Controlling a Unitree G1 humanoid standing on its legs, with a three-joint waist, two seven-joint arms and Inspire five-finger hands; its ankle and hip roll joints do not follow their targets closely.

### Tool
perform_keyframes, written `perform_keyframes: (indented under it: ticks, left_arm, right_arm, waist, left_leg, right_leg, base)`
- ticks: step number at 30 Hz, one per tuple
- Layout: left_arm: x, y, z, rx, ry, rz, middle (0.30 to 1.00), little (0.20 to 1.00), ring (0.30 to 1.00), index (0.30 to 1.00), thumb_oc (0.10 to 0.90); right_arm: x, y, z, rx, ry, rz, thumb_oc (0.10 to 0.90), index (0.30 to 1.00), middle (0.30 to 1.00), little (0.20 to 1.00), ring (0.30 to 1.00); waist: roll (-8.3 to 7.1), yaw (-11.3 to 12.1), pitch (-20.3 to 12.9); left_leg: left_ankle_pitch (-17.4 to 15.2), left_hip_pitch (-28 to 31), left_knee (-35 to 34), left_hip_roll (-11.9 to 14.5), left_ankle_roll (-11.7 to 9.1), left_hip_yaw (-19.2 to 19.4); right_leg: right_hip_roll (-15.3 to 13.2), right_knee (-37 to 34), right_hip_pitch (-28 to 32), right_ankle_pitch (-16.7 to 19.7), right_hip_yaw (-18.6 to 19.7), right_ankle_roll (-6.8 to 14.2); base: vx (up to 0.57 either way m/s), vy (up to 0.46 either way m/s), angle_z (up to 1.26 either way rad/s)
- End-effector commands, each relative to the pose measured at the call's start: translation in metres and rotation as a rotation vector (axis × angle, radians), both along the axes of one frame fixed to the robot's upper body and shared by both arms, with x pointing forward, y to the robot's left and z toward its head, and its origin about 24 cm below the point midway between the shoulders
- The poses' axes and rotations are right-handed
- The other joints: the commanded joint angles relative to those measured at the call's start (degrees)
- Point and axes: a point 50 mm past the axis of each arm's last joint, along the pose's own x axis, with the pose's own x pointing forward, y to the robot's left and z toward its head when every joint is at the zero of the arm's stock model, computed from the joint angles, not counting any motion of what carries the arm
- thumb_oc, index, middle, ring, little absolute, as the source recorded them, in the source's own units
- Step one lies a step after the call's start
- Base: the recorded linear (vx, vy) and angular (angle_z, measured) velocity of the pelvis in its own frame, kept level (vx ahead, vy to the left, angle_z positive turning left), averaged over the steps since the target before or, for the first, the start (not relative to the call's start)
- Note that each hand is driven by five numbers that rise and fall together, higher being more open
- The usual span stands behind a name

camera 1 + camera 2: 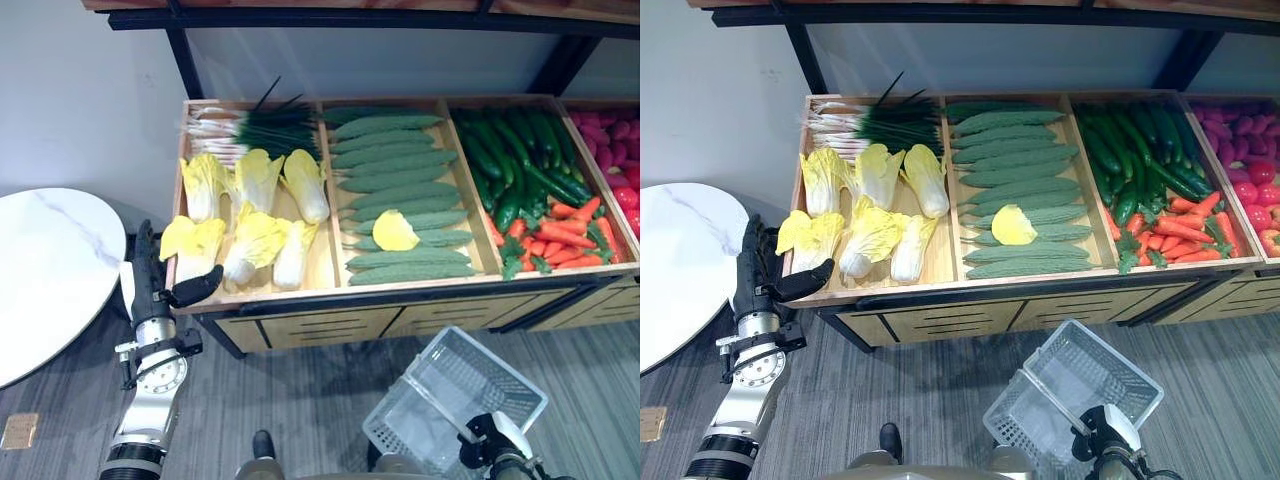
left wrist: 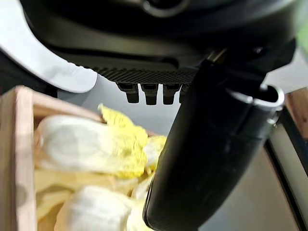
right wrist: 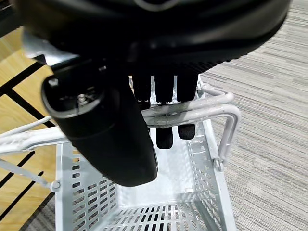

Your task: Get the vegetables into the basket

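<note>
Pale yellow-leafed cabbages (image 1: pixel 255 205) lie in a wooden crate (image 1: pixel 330 270), the end compartment of a low produce stand, with spring onions (image 1: pixel 250 128) at its back. Past them, away from the left hand, sit long green bitter gourds (image 1: pixel 400 185) with one stray cabbage (image 1: pixel 394 231) leaf on top, then darker cucumbers and carrots (image 1: pixel 560 235). The left hand (image 1: pixel 160 280) hovers at the crate's outer front corner, fingers straight and relaxed, thumb resting near the rim, holding nothing; the nearest cabbage (image 2: pixel 86 147) lies just beyond its fingertips. The right hand (image 3: pixel 159 110) is low and well apart from the crate, fingers curled round the handles of a white mesh basket (image 1: pixel 455 400), which looks empty and hangs above grey flooring. A round white table (image 1: pixel 45 265) stands on the left hand's outer side. The step in hand appears to be reaching for a first cabbage. To do it well, the hand should probably clear the rim, come down over the nearest head's thick white stem, and close round its width, not its loose leaves, before crossing to the basket.
</note>
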Motion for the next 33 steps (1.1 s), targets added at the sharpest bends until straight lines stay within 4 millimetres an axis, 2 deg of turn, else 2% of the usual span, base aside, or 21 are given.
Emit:
perform_keyframes:
  ticks: [1, 3, 7, 13, 16, 21, 25, 30, 33]
  left_arm:
    - [0.025, 0.000, 0.059, 0.077, -0.271, -0.096, 1.000, 1.000, 1.000, 1.000, 0.900]
    - [0.030, -0.008, 0.060, 0.091, -0.265, -0.146, 1.000, 1.000, 1.000, 1.000, 0.900]
    - [0.032, -0.009, 0.062, 0.126, -0.257, -0.157, 1.000, 1.000, 1.000, 1.000, 0.900]
    - [0.038, -0.006, 0.057, 0.185, -0.215, -0.122, 1.000, 1.000, 1.000, 1.000, 0.900]
    - [0.042, -0.007, 0.054, 0.135, -0.213, -0.096, 1.000, 1.000, 1.000, 1.000, 0.900]
    - [0.048, -0.001, 0.048, 0.150, -0.160, -0.061, 1.000, 1.000, 1.000, 1.000, 0.900]
    - [0.055, 0.003, 0.048, 0.317, -0.077, -0.099, 1.000, 1.000, 1.000, 1.000, 0.900]
    - [0.063, 0.005, 0.048, 0.430, -0.017, -0.129, 1.000, 1.000, 1.000, 1.000, 0.900]
    - [0.068, 0.005, 0.058, 0.516, -0.032, -0.144, 1.000, 1.000, 1.000, 1.000, 0.900]
  right_arm:
    - [0.027, -0.019, 0.018, -0.074, -0.089, 0.054, 0.400, 0.300, 0.300, 0.300, 0.300]
    - [0.024, -0.020, 0.015, -0.077, -0.058, 0.038, 0.400, 0.300, 0.300, 0.300, 0.300]
    - [0.029, -0.018, 0.017, -0.074, -0.074, 0.059, 0.400, 0.300, 0.300, 0.300, 0.300]
    - [0.031, -0.017, 0.018, -0.077, -0.089, 0.072, 0.400, 0.300, 0.300, 0.300, 0.300]
    - [0.030, -0.018, 0.017, -0.082, -0.079, 0.069, 0.400, 0.300, 0.300, 0.300, 0.300]
    - [0.032, -0.016, 0.018, -0.080, -0.083, 0.081, 0.400, 0.300, 0.300, 0.300, 0.300]
    - [0.036, -0.019, 0.020, -0.091, -0.082, 0.081, 0.400, 0.300, 0.300, 0.300, 0.300]
    - [0.042, -0.020, 0.023, -0.098, -0.098, 0.099, 0.400, 0.300, 0.300, 0.300, 0.300]
    - [0.050, -0.018, 0.028, -0.100, -0.135, 0.126, 0.400, 0.300, 0.300, 0.300, 0.300]
  waist:
    - [-2.92, 0.1, 0.7]
    - [-2.73, 0.1, 0.6]
    - [-2.78, -0.3, 0.7]
    - [-2.90, -0.7, 0.8]
    - [-2.96, -0.8, 1.0]
    - [-3.06, -1.2, 1.0]
    - [-2.96, -1.5, 1.2]
    - [-2.94, -2.0, 1.5]
    - [-3.02, -2.3, 1.7]
  left_leg:
    - [-7.9, 4.3, 0.0, 1.9, -2.3, 0.1]
    - [-8.0, 4.4, 0.0, 2.0, -2.3, 0.2]
    - [-8.0, 4.5, 0.0, 2.0, -2.3, 0.5]
    - [-8.0, 4.7, 0.0, 2.1, -2.4, 0.9]
    - [-8.1, 4.6, 0.0, 2.1, -2.3, 1.0]
    - [-8.2, 4.8, 0.0, 2.0, -2.3, 1.3]
    - [-8.3, 5.0, 0.0, 2.0, -2.3, 1.8]
    - [-8.3, 5.0, 0.0, 2.1, -2.3, 2.3]
    - [-8.3, 4.9, 0.0, 2.1, -2.4, 2.6]
  right_leg:
    - [-1.7, 0.2, -1.6, -0.6, 1.0, 2.2]
    - [-1.7, 0.2, -1.6, -0.6, 1.0, 2.2]
    - [-1.6, 0.1, -1.7, -0.6, 1.3, 2.2]
    - [-1.5, 0.1, -1.9, -0.5, 1.9, 2.2]
    - [-1.5, 0.2, -2.1, -0.4, 2.0, 2.2]
    - [-1.4, 0.2, -2.1, -0.4, 2.3, 2.2]
    - [-1.3, 0.2, -2.3, -0.4, 2.8, 2.2]
    - [-1.1, 0.2, -2.6, -0.3, 3.2, 2.3]
    - [-1.0, 0.2, -2.9, -0.2, 3.6, 2.4]
  base:
    - [0.02, -0.004, -0.03]
    - [0.02, 0.000, -0.04]
    - [0.01, 0.001, -0.02]
    - [0.01, -0.001, -0.07]
    - [0.00, 0.000, 0.00]
    - [0.00, 0.000, 0.00]
    - [0.01, 0.005, -0.04]
    - [0.00, 0.008, -0.08]
    - [-0.01, 0.004, -0.11]
